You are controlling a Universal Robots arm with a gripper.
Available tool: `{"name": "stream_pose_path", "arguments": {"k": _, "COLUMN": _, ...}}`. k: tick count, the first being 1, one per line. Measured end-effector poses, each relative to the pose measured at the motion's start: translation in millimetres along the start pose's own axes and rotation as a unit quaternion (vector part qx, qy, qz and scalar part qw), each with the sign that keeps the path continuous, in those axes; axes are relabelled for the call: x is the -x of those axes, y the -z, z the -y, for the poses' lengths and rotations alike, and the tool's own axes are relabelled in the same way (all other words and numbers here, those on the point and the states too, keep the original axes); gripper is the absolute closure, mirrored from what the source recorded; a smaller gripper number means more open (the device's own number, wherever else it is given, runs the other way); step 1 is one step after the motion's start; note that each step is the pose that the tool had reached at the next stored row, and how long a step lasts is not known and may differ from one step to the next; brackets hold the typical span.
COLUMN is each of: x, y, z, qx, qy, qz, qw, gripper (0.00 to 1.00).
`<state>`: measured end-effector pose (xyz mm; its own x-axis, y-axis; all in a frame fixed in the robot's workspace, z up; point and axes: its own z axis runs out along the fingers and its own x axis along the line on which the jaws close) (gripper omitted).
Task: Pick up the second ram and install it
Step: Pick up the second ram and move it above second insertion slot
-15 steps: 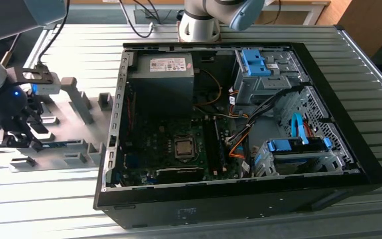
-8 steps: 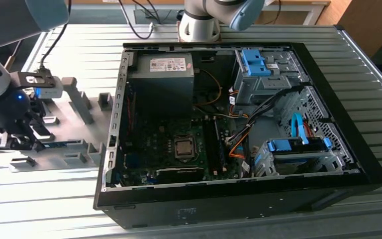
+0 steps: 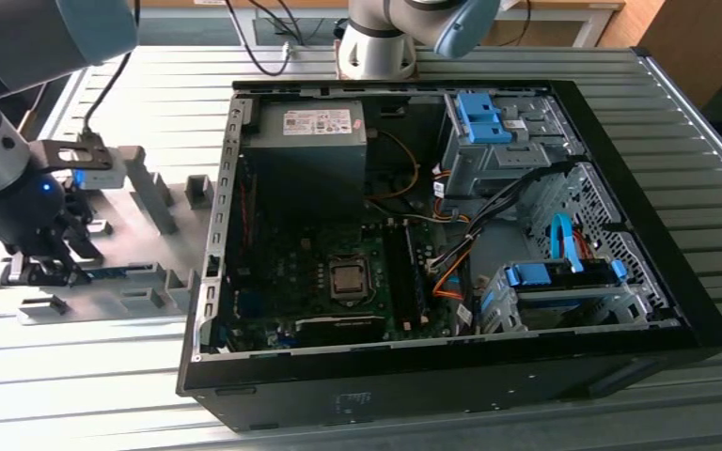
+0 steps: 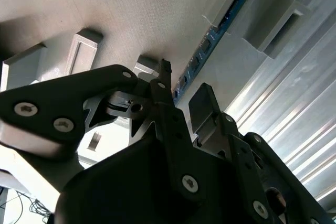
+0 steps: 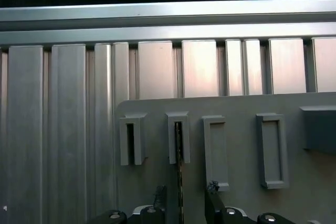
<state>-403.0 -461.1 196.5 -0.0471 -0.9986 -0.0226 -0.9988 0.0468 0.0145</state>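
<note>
Centring is what counts at this moment: the tool (image 5: 186, 191) is open, its jaws on either side of the second ram (image 5: 179, 174) and not touching it. The ram stands on edge in the slots of the grey holder (image 5: 241, 106) on the ribbed counter (image 5: 63, 129). A good grasp, I judge, closes squarely and gently on the flat faces, with the stick midway between the jaws.
</note>
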Motion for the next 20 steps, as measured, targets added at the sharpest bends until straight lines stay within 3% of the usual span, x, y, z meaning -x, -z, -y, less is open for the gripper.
{"name": "stream_pose_path", "arguments": {"k": 6, "x": -0.4, "y": -2.3, "z": 0.1, "qx": 0.0001, "qy": 0.000, "qz": -0.0002, "qw": 1.0000, "gripper": 0.60}}
{"name": "stream_pose_path", "arguments": {"k": 7, "x": -0.4, "y": -2.5, "z": 0.1, "qx": 0.0001, "qy": 0.000, "qz": -0.0002, "qw": 1.0000, "gripper": 0.67}}
{"name": "stream_pose_path", "arguments": {"k": 15, "x": -2.6, "y": -5.4, "z": -0.5, "qx": -0.0046, "qy": 0.000, "qz": 0.0000, "qw": 1.0000, "gripper": 0.67}}
{"name": "stream_pose_path", "arguments": {"k": 20, "x": -2.6, "y": -5.4, "z": -0.6, "qx": -0.0049, "qy": 0.000, "qz": 0.0000, "qw": 1.0000, "gripper": 0.67}}
